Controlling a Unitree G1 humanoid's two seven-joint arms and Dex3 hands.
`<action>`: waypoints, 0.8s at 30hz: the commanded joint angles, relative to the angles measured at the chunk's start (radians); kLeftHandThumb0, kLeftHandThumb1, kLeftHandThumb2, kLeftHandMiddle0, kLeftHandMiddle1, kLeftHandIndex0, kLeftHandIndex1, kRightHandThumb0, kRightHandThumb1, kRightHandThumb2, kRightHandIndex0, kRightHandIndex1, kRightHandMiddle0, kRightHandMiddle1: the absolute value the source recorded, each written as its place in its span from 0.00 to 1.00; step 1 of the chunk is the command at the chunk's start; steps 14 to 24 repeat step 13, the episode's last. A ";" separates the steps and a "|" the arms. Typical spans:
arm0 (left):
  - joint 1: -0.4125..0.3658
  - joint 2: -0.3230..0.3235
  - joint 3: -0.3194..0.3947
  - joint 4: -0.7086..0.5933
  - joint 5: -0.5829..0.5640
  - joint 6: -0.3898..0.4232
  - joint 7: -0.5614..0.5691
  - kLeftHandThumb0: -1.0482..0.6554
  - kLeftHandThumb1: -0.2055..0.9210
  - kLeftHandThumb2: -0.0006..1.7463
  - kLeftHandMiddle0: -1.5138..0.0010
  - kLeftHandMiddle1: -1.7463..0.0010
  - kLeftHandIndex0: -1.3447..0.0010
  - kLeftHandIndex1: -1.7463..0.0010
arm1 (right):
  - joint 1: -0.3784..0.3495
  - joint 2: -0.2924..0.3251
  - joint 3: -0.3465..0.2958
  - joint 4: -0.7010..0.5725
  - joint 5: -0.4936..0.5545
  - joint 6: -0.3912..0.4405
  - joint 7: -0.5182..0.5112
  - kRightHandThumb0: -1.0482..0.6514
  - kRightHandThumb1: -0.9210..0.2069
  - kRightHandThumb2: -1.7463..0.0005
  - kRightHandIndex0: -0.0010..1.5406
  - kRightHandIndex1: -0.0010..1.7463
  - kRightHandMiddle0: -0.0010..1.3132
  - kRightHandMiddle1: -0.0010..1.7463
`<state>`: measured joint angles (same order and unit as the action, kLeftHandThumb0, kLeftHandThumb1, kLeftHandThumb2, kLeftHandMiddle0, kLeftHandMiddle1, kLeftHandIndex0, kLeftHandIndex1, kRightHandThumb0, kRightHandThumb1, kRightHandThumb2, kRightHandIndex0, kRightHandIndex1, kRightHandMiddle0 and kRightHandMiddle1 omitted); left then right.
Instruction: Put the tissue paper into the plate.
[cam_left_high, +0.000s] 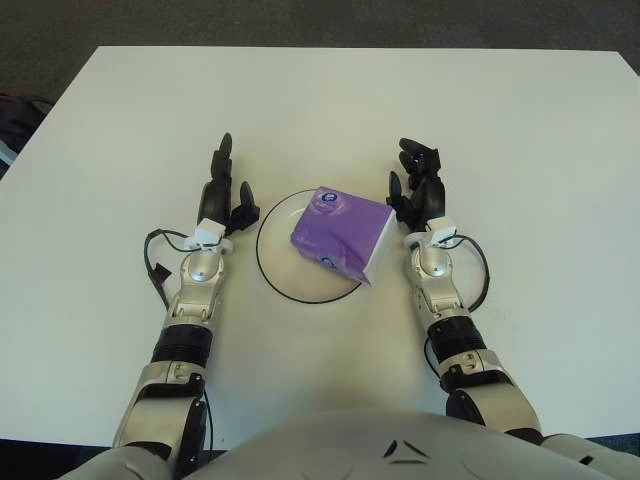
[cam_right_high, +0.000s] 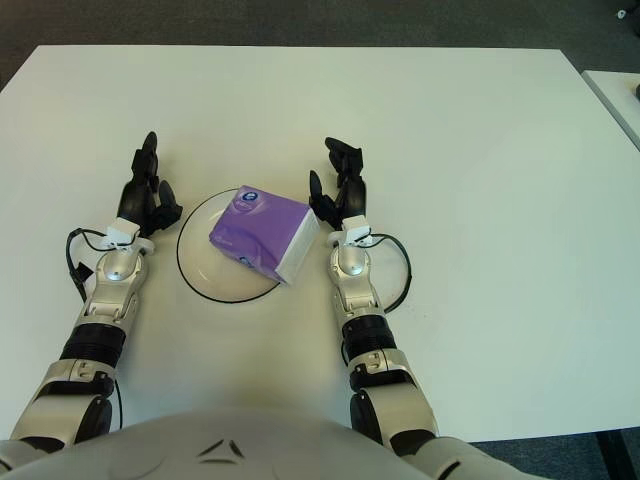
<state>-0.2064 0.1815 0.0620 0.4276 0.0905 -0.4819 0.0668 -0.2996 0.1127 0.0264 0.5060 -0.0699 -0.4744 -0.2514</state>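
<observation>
A purple and white tissue pack (cam_left_high: 340, 234) lies in the white plate (cam_left_high: 275, 260), its right end reaching over the plate's black rim. My left hand (cam_left_high: 226, 188) is just left of the plate, fingers spread and holding nothing. My right hand (cam_left_high: 415, 182) is just right of the tissue pack, fingers spread, apart from the pack. In the right eye view the tissue pack (cam_right_high: 262, 232) sits between the left hand (cam_right_high: 150, 187) and the right hand (cam_right_high: 338, 182).
The white table (cam_left_high: 500, 120) stretches wide around the plate, with its far edge at the top. A dark object (cam_left_high: 12, 120) shows off the table's left edge. Black cables loop beside both wrists.
</observation>
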 joint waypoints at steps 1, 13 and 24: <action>0.142 -0.022 -0.024 0.134 0.040 0.021 0.021 0.10 1.00 0.57 0.97 0.99 1.00 0.91 | 0.203 -0.027 -0.019 0.170 -0.011 0.076 -0.002 0.28 0.08 0.63 0.13 0.37 0.00 0.59; 0.140 -0.029 -0.028 0.163 0.053 -0.035 0.055 0.10 1.00 0.57 0.97 0.99 1.00 0.92 | 0.205 -0.020 -0.027 0.165 -0.006 0.050 -0.014 0.29 0.07 0.62 0.13 0.36 0.00 0.55; 0.140 -0.029 -0.028 0.163 0.053 -0.035 0.055 0.10 1.00 0.57 0.97 0.99 1.00 0.92 | 0.205 -0.020 -0.027 0.165 -0.006 0.050 -0.014 0.29 0.07 0.62 0.13 0.36 0.00 0.55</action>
